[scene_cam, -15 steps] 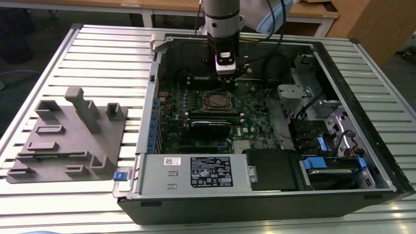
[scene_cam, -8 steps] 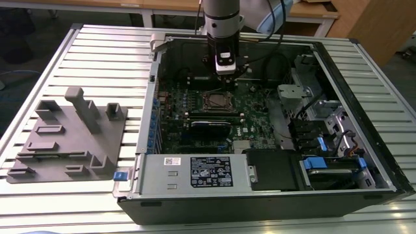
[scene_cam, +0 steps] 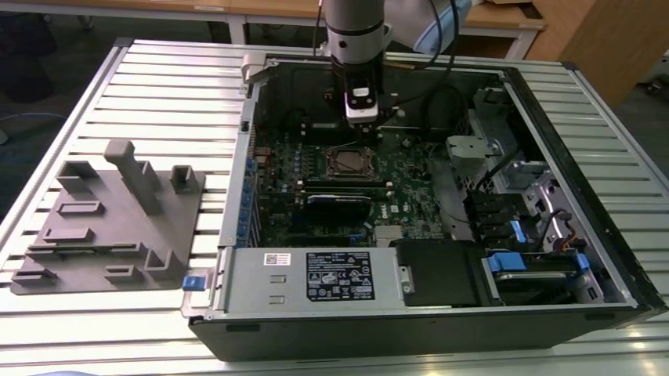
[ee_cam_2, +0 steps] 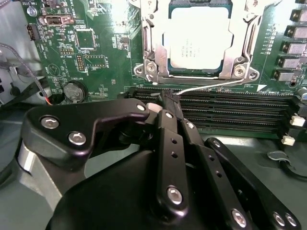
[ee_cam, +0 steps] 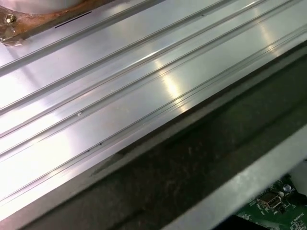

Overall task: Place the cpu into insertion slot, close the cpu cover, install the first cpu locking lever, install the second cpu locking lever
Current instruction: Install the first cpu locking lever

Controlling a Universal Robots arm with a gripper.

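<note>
Holds the gripper [ee_cam_2: 168,96] with fingers together at the free end of the wire locking lever [ee_cam_2: 216,86]; cannot tell whether clamped on it. Finds the cpu [ee_cam_2: 199,33] seated in the insertion slot [ee_cam_2: 192,73] under the lowered cpu cover [ee_cam_2: 154,45], at 6 o'clock from the gripper in the exterior view. Probably risks slipping off the springy lever, letting it snap back, or scraping the memory slots [ee_cam_2: 230,110].
</note>
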